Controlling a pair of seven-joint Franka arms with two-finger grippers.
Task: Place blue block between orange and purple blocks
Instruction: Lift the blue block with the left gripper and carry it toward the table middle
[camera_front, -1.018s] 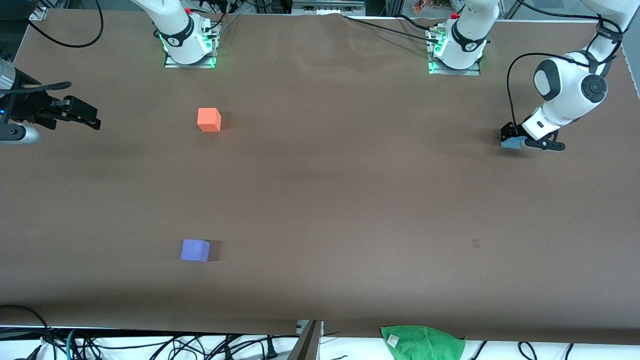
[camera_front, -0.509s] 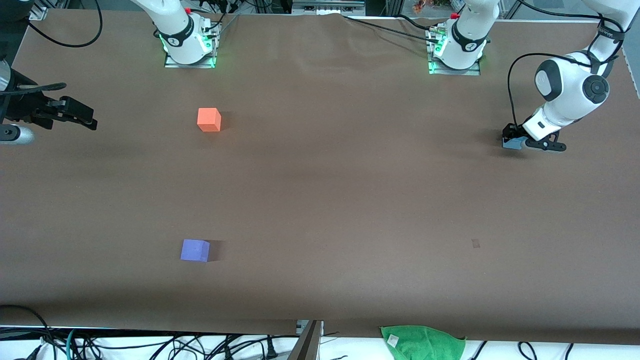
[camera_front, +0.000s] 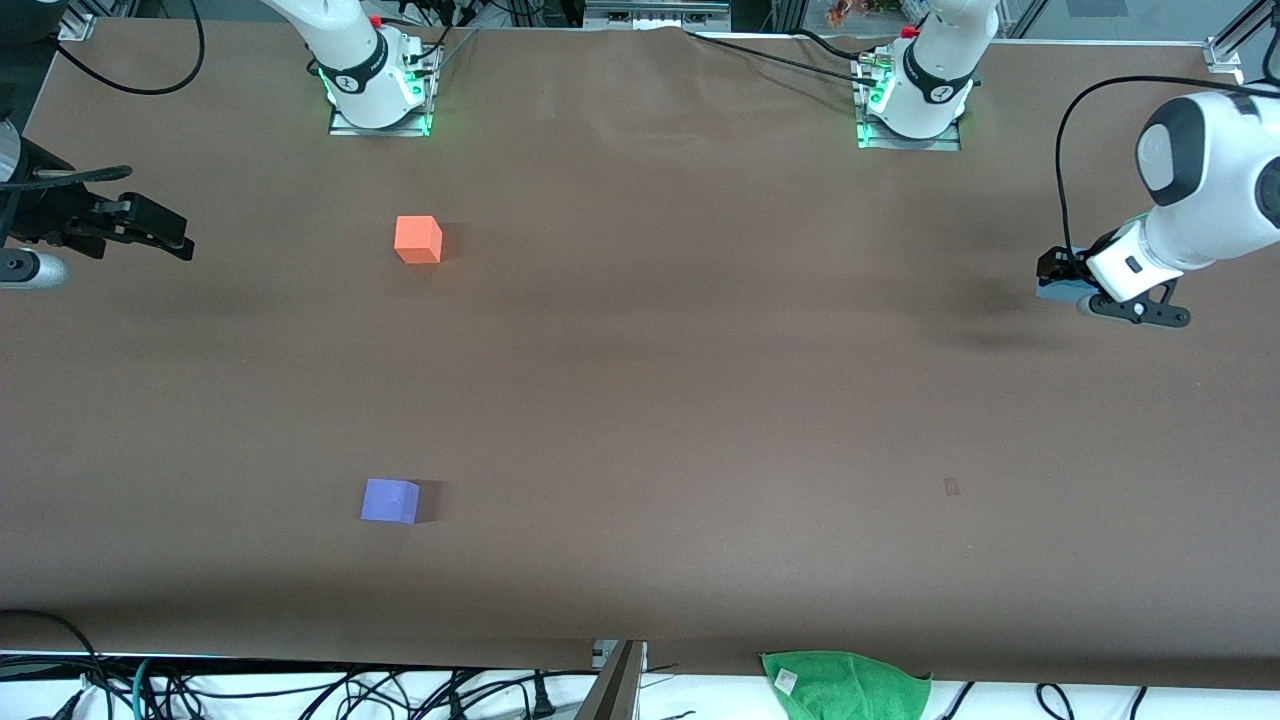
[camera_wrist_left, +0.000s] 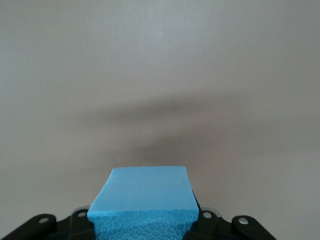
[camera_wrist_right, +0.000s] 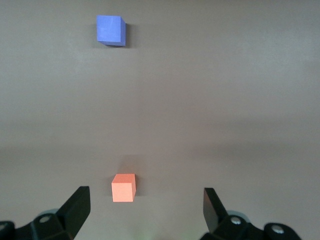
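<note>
Left hand (camera_front: 1075, 290): we see it clamped on the blue block (camera_wrist_left: 145, 200), raised over the counter's (camera_front: 700, 400) left-arm end.
Right hand (camera_front: 150, 232): jaws apart, waiting over the other end.
Orange block (camera_front: 418, 240), purple block (camera_front: 390, 500): well apart, bare counter between.

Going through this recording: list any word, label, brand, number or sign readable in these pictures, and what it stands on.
No text can be read.
Green cloth at the table's edge nearest the front camera: a small white tag, too small to read.
Blue block, orange block, purple block: plain faces, no markings.
Left gripper and right gripper: no label shows.
</note>
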